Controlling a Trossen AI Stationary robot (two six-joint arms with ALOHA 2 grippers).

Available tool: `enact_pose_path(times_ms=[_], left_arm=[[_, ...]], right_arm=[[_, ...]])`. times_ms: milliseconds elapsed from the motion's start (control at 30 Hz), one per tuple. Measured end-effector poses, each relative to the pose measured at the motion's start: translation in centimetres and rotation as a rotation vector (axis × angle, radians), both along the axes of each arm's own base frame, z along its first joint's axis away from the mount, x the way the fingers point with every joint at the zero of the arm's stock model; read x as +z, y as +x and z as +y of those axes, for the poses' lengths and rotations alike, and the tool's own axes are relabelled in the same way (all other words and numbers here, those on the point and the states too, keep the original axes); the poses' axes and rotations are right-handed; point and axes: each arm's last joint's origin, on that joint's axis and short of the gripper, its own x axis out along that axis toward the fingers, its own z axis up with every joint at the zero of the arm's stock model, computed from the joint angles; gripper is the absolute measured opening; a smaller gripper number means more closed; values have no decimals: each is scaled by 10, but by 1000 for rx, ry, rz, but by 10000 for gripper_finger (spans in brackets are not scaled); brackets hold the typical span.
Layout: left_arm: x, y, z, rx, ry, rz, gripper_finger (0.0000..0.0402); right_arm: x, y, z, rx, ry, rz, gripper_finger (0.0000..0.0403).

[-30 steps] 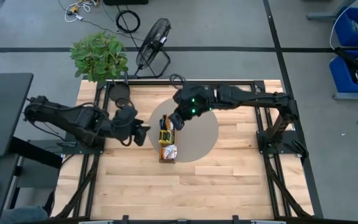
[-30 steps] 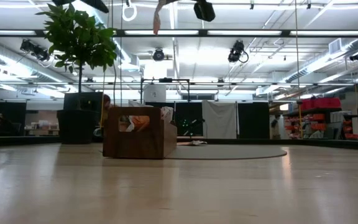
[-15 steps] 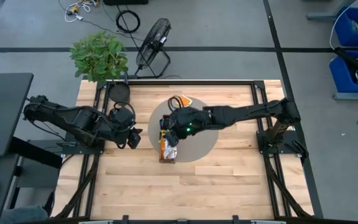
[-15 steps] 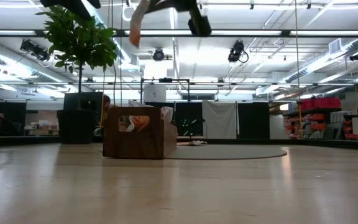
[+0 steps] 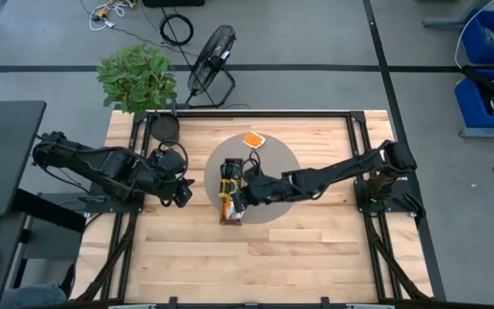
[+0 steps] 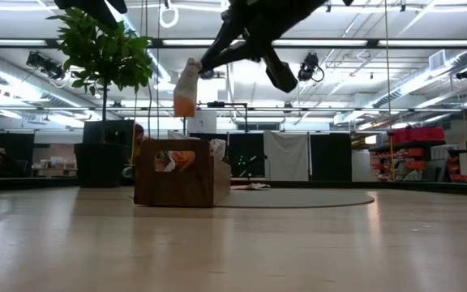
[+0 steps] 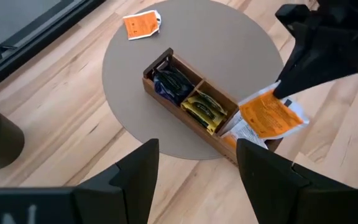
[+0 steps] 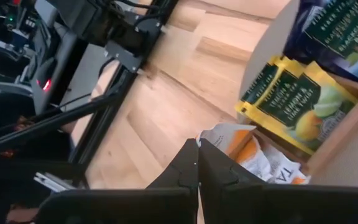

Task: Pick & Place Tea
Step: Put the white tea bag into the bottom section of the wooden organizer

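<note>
The wooden tray (image 6: pixel 177 172) hides most sachets (image 6: pixel 171 161) inside from the low view.

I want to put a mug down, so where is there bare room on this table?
The wood in front of the round mat is bare, also right of it toward the right arm's base. Crowded: the wooden tray, with the right gripper holding an orange sachet above it.

From above, the right gripper (image 6: pixel 191 81) hangs with an orange-and-white tea sachet (image 6: pixel 186 89) pinched between its closed fingers, above the brown wooden tray (image 6: pixel 181 173) resting mostly on the grey round mat, with a potted plant (image 6: pixel 101 49) far off to the left.
</note>
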Motion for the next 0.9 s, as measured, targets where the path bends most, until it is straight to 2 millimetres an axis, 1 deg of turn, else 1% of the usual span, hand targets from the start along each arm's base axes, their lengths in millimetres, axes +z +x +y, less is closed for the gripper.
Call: enact_pose_path(times_ms=[233, 433, 567, 767, 900], left_arm=[[0, 0, -1, -25, 11, 7, 220], [0, 0, -1, -24, 10, 4, 220], [0, 0, -2, -21, 5, -2, 220], [1, 1, -2, -20, 2, -8, 220], [1, 1, -2, -19, 2, -8, 220]], right_arm=[[-13, -1, 0, -29, -21, -16, 0], [-32, 10, 4, 9, 4, -27, 0], [-42, 14, 7, 17, 6, -12, 0], [-50, 13, 7, 24, -4, 43, 0], [-52, 13, 8, 42, 8, 44, 0]])
